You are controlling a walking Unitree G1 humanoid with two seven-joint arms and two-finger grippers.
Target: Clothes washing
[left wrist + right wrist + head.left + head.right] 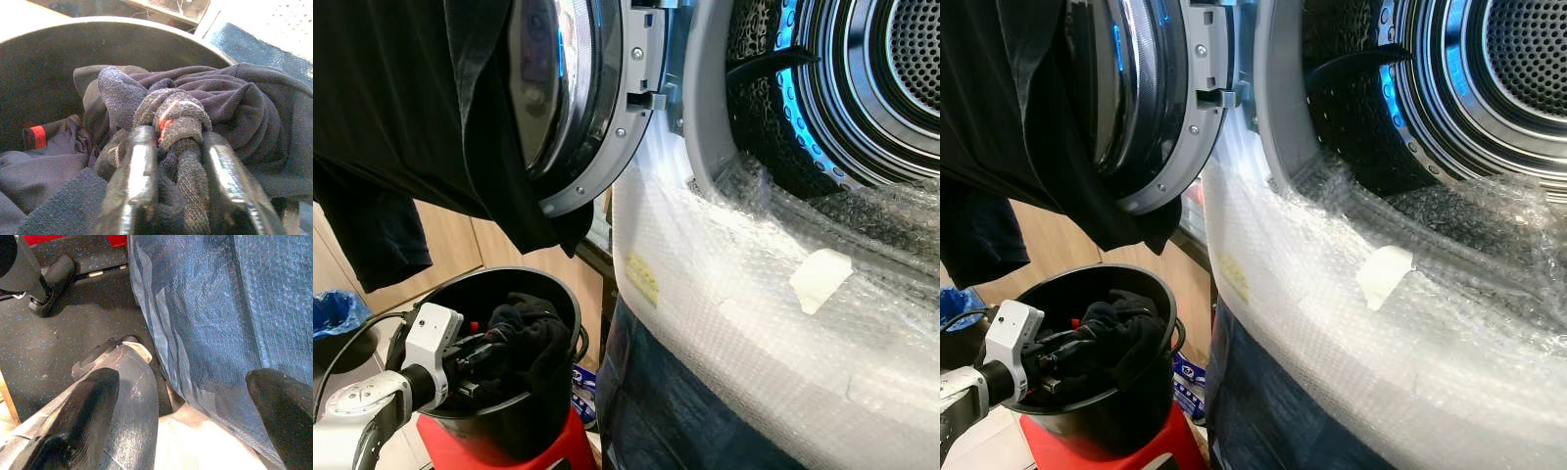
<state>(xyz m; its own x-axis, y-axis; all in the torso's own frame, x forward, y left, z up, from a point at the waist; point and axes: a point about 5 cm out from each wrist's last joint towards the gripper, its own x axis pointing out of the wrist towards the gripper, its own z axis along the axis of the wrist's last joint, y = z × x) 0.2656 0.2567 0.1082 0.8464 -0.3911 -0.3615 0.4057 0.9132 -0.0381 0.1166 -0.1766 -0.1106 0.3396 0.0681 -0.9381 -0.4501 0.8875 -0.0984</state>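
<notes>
The washing machine's drum (891, 78) stands open at the upper right, its round door (582, 108) swung out to the left. A black garment (401, 117) hangs over that door. Below it a black bucket (553, 294) holds dark clothes (533, 338). My left gripper (484, 357) reaches into the bucket. In the left wrist view it (181, 166) is shut on a dark knitted piece (181, 122) with a red mark, bunched between the fingers (134, 171). My right gripper (190, 396) hangs low and open, beside the machine's blue-wrapped front (220, 308).
Bubble wrap (754, 323) covers the machine's front below the drum opening, with blue sheeting (675, 411) under it. The bucket stands on a red stool (460, 455). A blue bag (337, 308) lies at the far left by wooden panels (450, 240). The floor (73, 333) is dark and speckled.
</notes>
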